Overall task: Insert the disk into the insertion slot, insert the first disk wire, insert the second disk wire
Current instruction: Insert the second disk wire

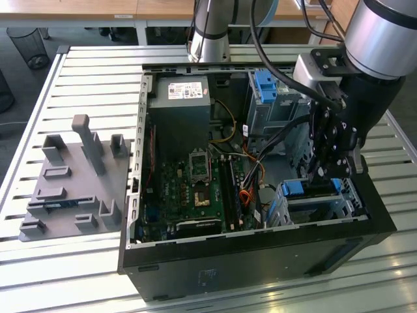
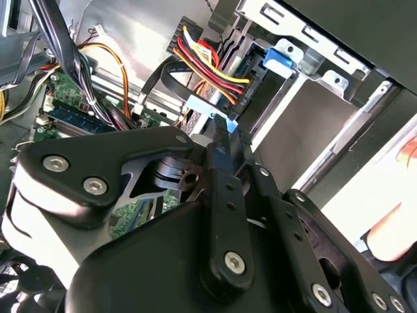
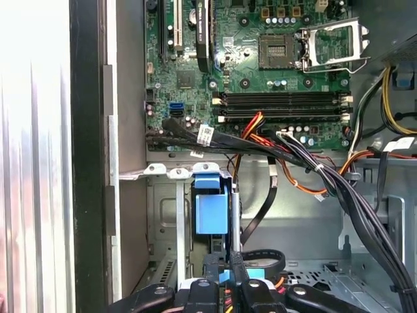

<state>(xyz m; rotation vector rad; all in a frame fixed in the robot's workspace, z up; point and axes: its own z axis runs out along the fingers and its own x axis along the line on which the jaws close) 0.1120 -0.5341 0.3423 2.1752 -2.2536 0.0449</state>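
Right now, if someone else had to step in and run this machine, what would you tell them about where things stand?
Gripper: down inside the computer case, over the drive corner, shut on a small blue connector at the end of the wires.
Disk: its blue carrier sits in the insertion slot, so that step looks done.
Wires: the pinched connector is at the disk's end, but I can't tell whether it is seated yet.
Left: only the pinched wire.
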